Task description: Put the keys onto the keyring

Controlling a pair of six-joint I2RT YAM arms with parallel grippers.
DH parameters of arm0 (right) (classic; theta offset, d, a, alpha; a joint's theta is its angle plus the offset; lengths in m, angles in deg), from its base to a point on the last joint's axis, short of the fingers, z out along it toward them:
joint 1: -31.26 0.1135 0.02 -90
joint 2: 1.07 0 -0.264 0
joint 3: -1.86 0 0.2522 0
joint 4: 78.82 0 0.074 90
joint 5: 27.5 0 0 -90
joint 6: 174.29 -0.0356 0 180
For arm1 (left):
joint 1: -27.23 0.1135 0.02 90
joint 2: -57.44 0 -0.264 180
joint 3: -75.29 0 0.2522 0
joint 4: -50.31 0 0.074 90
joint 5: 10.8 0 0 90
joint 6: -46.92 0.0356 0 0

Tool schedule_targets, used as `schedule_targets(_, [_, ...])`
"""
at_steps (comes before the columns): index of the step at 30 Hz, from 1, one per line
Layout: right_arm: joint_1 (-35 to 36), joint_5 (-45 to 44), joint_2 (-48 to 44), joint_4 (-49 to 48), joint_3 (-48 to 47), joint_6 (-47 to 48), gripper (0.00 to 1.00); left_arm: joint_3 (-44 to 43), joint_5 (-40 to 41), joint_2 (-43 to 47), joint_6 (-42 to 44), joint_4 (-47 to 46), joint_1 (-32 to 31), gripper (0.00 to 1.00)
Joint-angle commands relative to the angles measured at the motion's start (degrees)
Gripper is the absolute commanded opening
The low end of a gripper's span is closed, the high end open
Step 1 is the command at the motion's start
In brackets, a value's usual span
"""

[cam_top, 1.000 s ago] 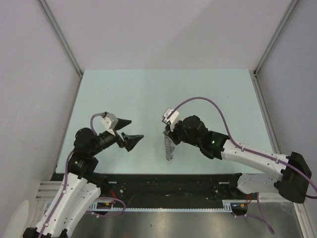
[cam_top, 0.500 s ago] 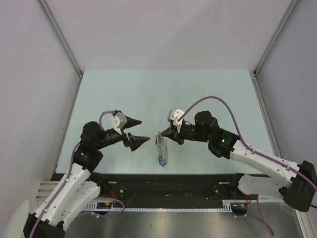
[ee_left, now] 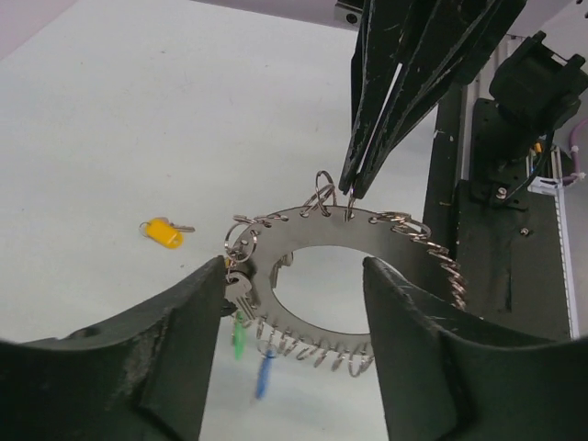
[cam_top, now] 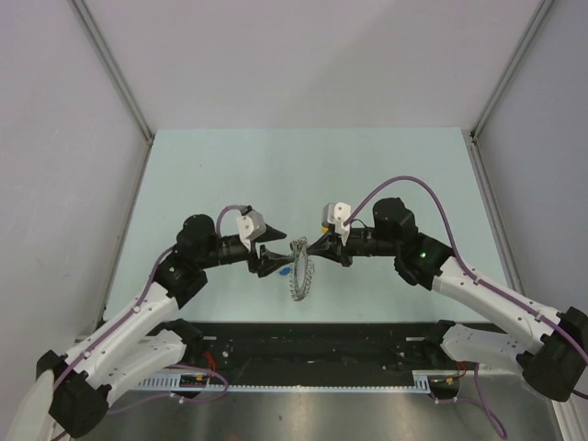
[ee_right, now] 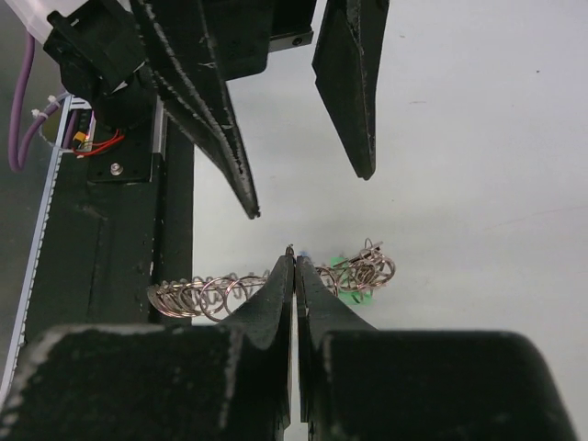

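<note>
Currently the right claw (ee_right: 294,265) is pressed together on the top edge of the keyring (ee_left: 303,223), pinching it. The ring hangs clear above the bench (cam_top: 230,175), at about 6 o'clock from bench centre in the overhead view. It looks like a flat grey oval band fringed with many small wire loops.

The left claw (ee_left: 296,276) is spread, one finger to each side of the ring's lower arc. Its 9 o'clock finger sits just beside a loop; contact cannot be resolved. It grips nothing.

Keys: a green key (ee_left: 238,338) and a blue key (ee_left: 265,375) dangle from loops at about 7 o'clock on the ring, so they appear to be mounted. A yellow key (ee_left: 163,232) lies loose on the bench, at 9 o'clock from the ring in the left wrist view, well apart from both claws. Judgement: task partly done, yellow key not yet on.

Risks from here:
- The right pinch is on a thin edge; a sideways push from the left claw could twist the ring out and drop it.
- Left fingers closing across the arc may snag loops or knock the hanging keys and tangle them.
- The loops look small and springy; prising one open needs fine alignment, and a slip would let it snap shut.
- The claws work near each other, so the fingers could collide.
</note>
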Motion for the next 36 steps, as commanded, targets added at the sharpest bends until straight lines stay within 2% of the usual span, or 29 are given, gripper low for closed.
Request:
schedule_targets(1, [-1.26,4.17,-3.09,-1.22,-2.56,1.84,0.00,-4.36,-4.03,-1.85,6.64,-0.02,-0.41,0.62])
schedule_targets(8, [-2.23,6.81,-3.18,-2.98,-2.56,2.19,0.00,-7.88,-11.07,-6.51,9.45,2.51,-1.46,0.46])
schedule_targets(15, [-2.32,6.99,-3.18,-2.98,-2.47,2.72,0.00,-9.29,-14.06,-8.80,10.07,4.81,-2.96,0.36])
schedule_targets(36, [-2.40,7.25,-1.51,-2.98,-2.56,2.19,0.00,-8.32,-13.62,-10.21,3.40,-0.55,-4.19,0.33])
